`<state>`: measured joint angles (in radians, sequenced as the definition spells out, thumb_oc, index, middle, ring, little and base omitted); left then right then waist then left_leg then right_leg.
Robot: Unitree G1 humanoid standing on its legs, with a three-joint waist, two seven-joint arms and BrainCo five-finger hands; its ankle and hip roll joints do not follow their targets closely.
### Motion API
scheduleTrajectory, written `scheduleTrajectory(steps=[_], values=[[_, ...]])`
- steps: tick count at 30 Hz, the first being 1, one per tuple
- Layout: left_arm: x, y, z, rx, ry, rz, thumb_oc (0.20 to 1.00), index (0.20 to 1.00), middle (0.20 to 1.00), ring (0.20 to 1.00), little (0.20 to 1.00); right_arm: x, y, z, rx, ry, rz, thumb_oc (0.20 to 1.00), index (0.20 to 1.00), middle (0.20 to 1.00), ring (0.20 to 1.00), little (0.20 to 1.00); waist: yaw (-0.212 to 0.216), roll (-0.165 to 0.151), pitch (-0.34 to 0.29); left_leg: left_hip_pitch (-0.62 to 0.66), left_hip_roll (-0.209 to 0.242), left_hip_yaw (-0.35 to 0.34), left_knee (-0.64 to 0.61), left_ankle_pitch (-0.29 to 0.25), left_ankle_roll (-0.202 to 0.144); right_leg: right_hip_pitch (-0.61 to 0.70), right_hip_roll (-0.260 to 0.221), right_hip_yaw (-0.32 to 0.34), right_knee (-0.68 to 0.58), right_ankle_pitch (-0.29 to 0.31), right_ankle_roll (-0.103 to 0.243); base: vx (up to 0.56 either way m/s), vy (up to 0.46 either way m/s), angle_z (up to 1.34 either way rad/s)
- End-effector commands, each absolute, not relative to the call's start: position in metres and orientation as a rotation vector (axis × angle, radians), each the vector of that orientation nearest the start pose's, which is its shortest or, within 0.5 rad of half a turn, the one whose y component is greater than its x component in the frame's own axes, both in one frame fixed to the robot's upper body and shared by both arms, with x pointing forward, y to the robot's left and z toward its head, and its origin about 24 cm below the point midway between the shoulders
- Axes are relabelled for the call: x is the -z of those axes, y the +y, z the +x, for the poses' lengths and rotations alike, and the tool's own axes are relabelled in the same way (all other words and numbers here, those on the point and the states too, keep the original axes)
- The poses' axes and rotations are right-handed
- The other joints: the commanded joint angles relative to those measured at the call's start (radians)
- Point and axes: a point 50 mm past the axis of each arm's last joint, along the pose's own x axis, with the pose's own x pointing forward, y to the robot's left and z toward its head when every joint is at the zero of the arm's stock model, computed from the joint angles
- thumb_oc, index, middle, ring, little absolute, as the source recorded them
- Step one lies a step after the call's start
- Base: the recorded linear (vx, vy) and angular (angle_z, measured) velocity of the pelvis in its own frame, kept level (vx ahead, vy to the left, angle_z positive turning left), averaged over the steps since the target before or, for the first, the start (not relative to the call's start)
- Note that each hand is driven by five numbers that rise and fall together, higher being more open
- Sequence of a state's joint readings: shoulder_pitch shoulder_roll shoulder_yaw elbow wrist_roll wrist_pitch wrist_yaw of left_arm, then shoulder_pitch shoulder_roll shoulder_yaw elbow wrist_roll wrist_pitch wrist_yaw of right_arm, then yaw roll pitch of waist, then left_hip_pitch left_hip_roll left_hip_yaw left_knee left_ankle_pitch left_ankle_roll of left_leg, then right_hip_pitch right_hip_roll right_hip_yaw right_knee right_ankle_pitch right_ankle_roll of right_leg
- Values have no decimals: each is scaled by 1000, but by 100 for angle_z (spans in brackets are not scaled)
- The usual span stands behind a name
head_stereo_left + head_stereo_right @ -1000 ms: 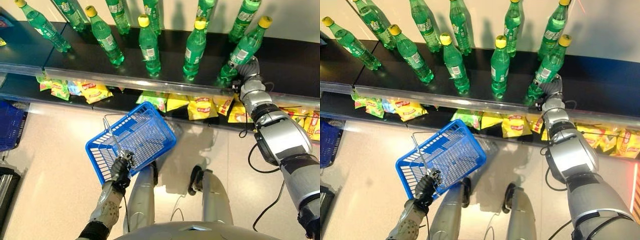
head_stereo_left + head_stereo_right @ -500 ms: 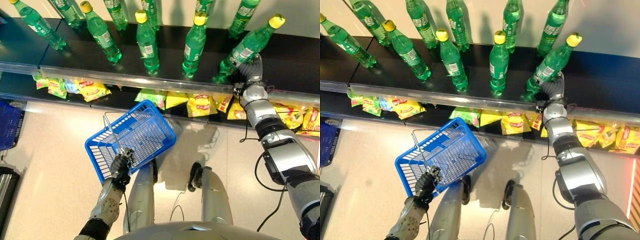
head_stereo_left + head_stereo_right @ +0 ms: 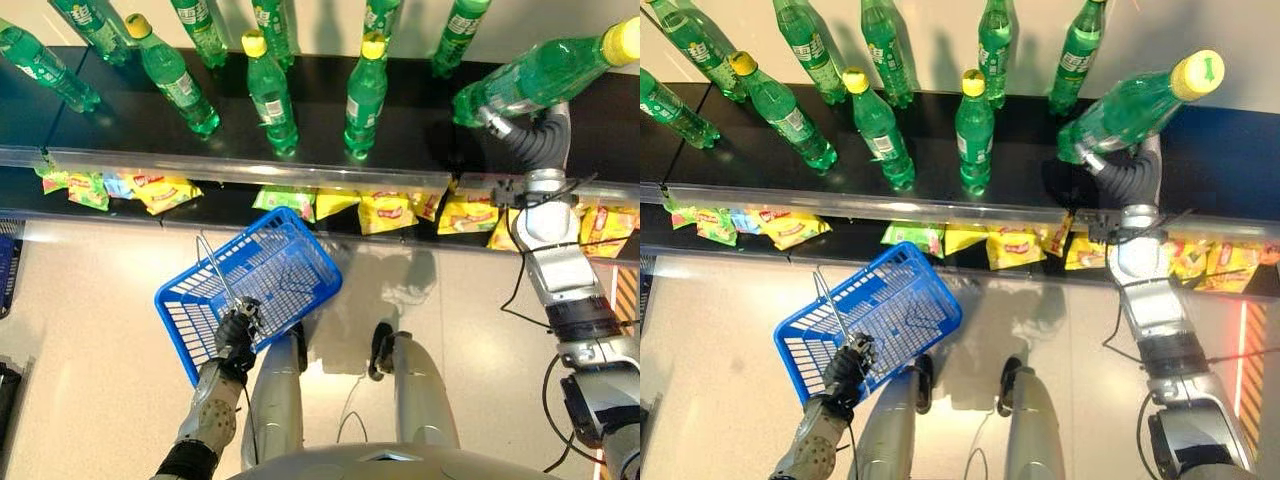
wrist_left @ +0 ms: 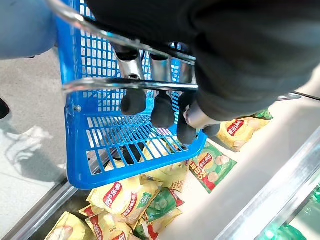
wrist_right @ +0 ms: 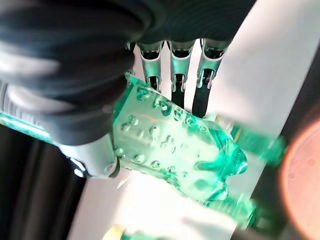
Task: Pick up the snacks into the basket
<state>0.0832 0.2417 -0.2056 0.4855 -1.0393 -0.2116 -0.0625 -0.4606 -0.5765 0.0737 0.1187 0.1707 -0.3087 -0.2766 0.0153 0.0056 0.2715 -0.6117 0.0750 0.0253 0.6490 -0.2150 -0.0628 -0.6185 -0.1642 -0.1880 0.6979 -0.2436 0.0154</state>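
Your right hand point(image 3: 527, 128) is up at the top shelf point(image 3: 300, 95), fingers point(image 5: 172, 70) and thumb curled round the lower body of a green bottle point(image 3: 545, 72) with a yellow cap — the bottle is tipped well off upright, cap pointing out toward the right, its base clear of the shelf in the right wrist view. More green bottles point(image 3: 268, 92) stand upright along that same black shelf, some yellow-capped, in a front row and a back row near the wall.

Your left hand point(image 3: 236, 335) is low and in front of you, fingers point(image 4: 162, 107) hooked round the wire handle point(image 4: 125, 85) of the blue basket point(image 3: 255, 285). The basket hangs tilted above the pale floor point(image 3: 90, 330), its open side turned up toward you; through its mesh you see nothing lying in it.

The snacks point(image 3: 385, 212) — yellow and green packets — lie in a row on the lower shelf point(image 3: 220, 200), under the clear front rail point(image 3: 250, 168) of the top shelf. They run from the far left past the basket to beyond your right arm, and the left wrist view shows several of them heaped just past the basket's rim.
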Motion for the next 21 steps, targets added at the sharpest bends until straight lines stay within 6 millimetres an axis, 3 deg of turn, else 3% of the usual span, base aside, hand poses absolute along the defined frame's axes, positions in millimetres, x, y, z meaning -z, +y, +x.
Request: scheduleTrajectory(steps=[1, 6, 7, 9, 15, 21], values=[[41, 192, 204, -104, 204, -726, 200, 200, 200, 200, 200, -243, -204, 292, 1, -926, -187, 200, 200, 200, 200, 200, 9, -20, -82, 28, -53, 44, -88, 61, 100, 30, 28, -9, -69, 95, 53, 0, 0, 0], [28, 190, 205, -30, 166, -726, 200, 200, 200, 200, 200, -183, -169, 276, -475, -611, -6, 200, 200, 200, 200, 200, 11, -47, -53, 46, -63, 31, -160, 109, 82, 60, 23, -24, -131, 122, 58, -12, -26, 4], [28, 190, 205, -30, 166, -726, 200, 200, 200, 200, 200, -183, -169, 276, -475, -610, -6, 200, 200, 200, 200, 200, 11, -47, -53, 47, -63, 31, -160, 109, 82, 61, 23, -24, -132, 122, 58, -13, -51, 13], [22, 191, 202, 15, 152, -714, 200, 200, 200, 200, 200, -162, -156, 267, -678, -453, -6, 200, 200, 200, 200, 200, 22, -60, -39, 59, -69, 21, -194, 130, 74, 78, 21, -37, -154, 124, 59, 6, -51, 19], [9, 189, 203, 84, 112, -707, 200, 200, 200, 200, 200, -148, -142, 266, -810, -343, -2, 200, 200, 200, 200, 200, 50, -68, -15, 61, -82, -4, -205, 146, 69, 90, 8, -64, -152, 122, 62, 8, -45, 19], [-9, 185, 211, 151, 54, -700, 200, 200, 200, 200, 200, -142, -111, 283, -866, -317, -38, 200, 200, 200, 200, 200, 98, -65, 8, 39, -93, -34, -206, 158, 69, 87, -7, -98, -143, 118, 62, -15, -48, 17]])
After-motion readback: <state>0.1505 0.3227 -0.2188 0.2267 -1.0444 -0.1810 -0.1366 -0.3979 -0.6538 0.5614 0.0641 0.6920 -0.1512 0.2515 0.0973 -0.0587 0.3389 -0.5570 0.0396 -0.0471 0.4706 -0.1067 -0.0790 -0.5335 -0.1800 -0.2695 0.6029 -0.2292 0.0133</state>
